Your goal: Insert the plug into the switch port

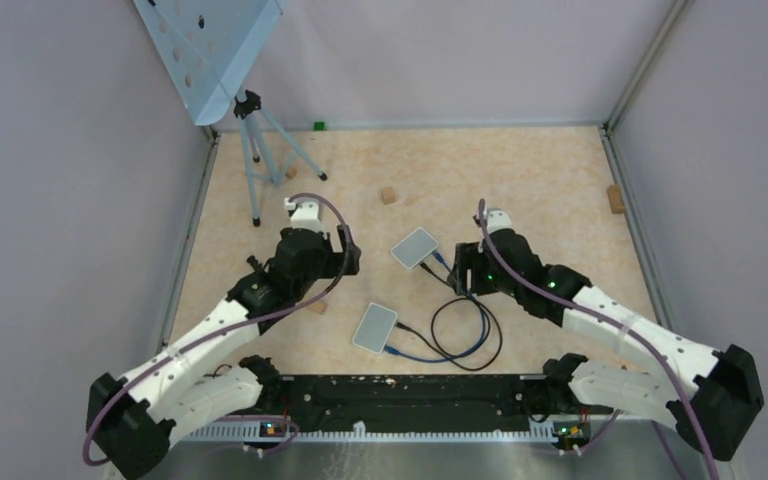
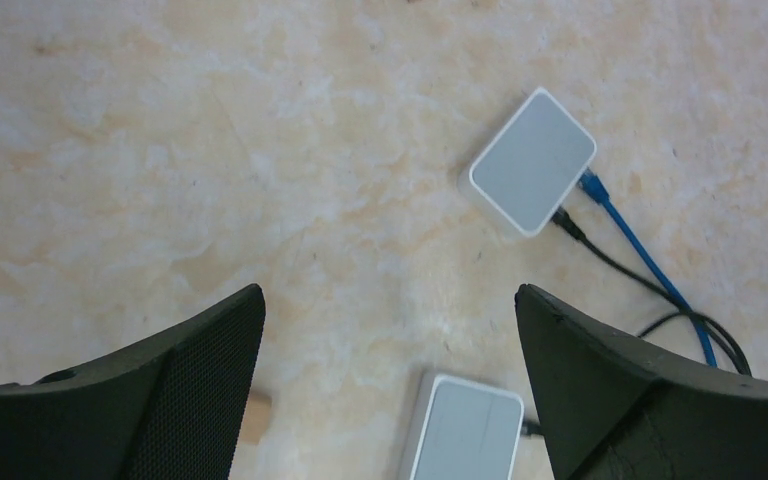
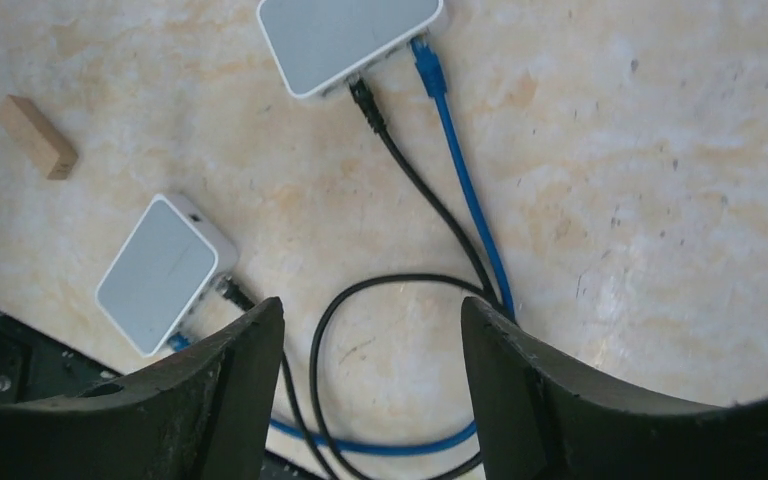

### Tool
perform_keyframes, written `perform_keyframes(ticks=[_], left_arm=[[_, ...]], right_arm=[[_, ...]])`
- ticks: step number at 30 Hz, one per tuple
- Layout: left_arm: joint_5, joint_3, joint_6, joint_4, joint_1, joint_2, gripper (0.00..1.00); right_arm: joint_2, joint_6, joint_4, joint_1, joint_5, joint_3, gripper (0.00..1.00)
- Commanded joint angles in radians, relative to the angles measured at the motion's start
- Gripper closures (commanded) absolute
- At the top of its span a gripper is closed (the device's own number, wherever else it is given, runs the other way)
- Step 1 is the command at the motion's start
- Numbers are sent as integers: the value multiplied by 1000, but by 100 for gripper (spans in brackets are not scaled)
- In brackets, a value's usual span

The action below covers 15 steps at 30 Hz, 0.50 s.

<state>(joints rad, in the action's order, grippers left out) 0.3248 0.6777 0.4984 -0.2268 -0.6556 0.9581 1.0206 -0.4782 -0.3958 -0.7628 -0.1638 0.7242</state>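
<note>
Two white switches lie on the table, a far one point(image 1: 415, 247) and a near one point(image 1: 376, 327). A blue cable point(image 1: 430, 357) and a black cable point(image 1: 470, 330) loop between them. In the right wrist view the blue plug point(image 3: 426, 60) and black plug point(image 3: 363, 98) meet the far switch's point(image 3: 348, 38) port side; I cannot tell how deep they sit. The near switch point(image 3: 160, 272) also has both cables at its edge. My left gripper point(image 2: 388, 292) is open and empty above the table to the left of the switches point(image 2: 532, 160). My right gripper point(image 3: 372, 305) is open and empty over the cable loop.
A blue panel on a tripod point(image 1: 250, 130) stands at the back left. Small wooden blocks lie at the back point(image 1: 388, 194), the right wall point(image 1: 615, 198) and by the left arm point(image 1: 317, 307). A green cube point(image 1: 318, 126) is at the far wall. A black rail point(image 1: 410, 390) runs along the near edge.
</note>
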Motion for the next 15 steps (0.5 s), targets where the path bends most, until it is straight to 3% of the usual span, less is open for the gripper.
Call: perform_keyframes(ticks=[1,6,10,15], left_arm=[[-121,24,37,-261,2,-172,1],[-188,12,-52,-270,3,-328,1],[-138,94,-119,-371,3,-348,1],[-167,112,-220,-349,3,-360,1]], right_arm=[[-129,-171,-201,7,68,6,35],[-227,-207,-255,8,85,1,27],[-281,-172,-261,8,65,-10,25],[-307,-125,-256,8,-3,15,25]])
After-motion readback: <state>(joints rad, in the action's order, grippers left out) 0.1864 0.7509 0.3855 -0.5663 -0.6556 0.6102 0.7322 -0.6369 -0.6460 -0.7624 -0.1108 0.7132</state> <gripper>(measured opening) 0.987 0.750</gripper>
